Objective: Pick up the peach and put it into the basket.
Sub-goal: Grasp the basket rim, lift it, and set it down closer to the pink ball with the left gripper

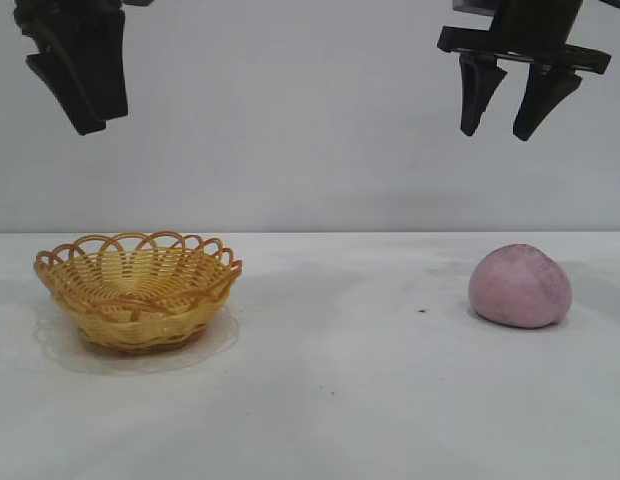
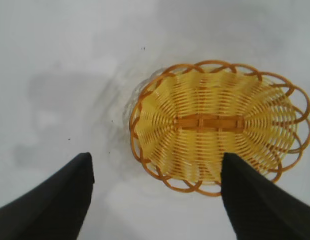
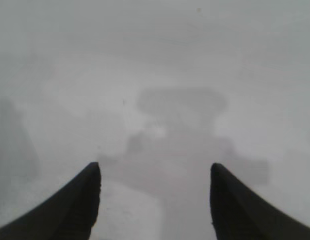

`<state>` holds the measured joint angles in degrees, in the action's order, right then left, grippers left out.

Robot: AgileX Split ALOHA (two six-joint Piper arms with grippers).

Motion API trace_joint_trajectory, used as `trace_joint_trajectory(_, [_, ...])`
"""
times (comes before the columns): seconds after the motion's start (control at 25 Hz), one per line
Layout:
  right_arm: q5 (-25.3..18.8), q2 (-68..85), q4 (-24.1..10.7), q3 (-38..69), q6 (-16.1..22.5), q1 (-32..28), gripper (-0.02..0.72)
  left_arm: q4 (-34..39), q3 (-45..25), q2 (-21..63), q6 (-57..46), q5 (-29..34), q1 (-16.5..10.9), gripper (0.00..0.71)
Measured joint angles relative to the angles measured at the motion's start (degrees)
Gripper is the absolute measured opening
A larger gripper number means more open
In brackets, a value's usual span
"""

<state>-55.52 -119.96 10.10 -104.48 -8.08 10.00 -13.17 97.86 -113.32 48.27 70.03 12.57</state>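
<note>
Basket (image 1: 138, 290) sits closest to me, empty. My right end effector (image 1: 502, 128) hangs wide apart above the peach (image 1: 519, 286), farther back than my left end effector (image 1: 78, 115), wide too.

I see a plain pale grey wall (image 1: 290, 120) filling the space behind my work area, bare and evenly lit. Below it a white table (image 1: 330, 400) stretches across the whole width, its matte surface faintly smudged, with a tiny dark speck (image 1: 422, 311) on it. The light is soft and leaves only faint shadows.
</note>
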Motion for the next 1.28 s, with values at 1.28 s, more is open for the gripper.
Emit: trace_joint_trajectory(1.28, [-0.12,0.0,-0.56,0.0,0.0,0.0,0.412,8.49,0.42,-14.01,0.92,-10.86,4.46,0.342])
